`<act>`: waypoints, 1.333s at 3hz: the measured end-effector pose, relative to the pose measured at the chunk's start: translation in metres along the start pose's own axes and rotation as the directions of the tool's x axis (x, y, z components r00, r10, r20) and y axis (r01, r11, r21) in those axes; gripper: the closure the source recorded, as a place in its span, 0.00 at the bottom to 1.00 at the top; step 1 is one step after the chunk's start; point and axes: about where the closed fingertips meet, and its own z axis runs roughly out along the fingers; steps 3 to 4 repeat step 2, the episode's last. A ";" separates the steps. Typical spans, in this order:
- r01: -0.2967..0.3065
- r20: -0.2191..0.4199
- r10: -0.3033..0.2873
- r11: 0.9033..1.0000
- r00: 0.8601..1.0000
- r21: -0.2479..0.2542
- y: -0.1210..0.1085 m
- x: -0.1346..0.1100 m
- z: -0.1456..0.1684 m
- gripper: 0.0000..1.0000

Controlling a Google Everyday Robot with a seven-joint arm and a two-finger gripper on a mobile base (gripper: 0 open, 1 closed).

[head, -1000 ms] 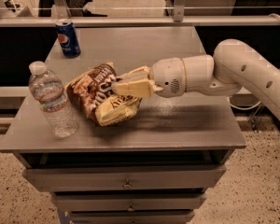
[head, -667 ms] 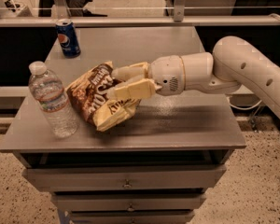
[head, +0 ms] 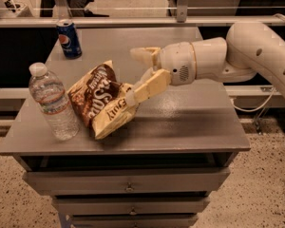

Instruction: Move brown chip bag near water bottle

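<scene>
The brown chip bag lies on the grey table, its left end touching or nearly touching the water bottle. The bottle stands upright near the table's front left corner. My gripper is at the bag's right end and is open, with the jaws spread wide. The lower finger rests against or just above the bag's tan right end. The upper finger is clear of the bag. Nothing is held.
A blue Pepsi can stands upright at the table's back left. The table has drawers below its front edge. A rail and glass partition run behind the table. My white arm reaches in from the right.
The gripper has opened and let go of the chip bag, and has drawn back a little to the right. The bag stays beside the bottle.
</scene>
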 end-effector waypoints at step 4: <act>0.129 -0.062 -0.124 0.987 0.990 0.091 -0.018 -0.055 -0.053 0.00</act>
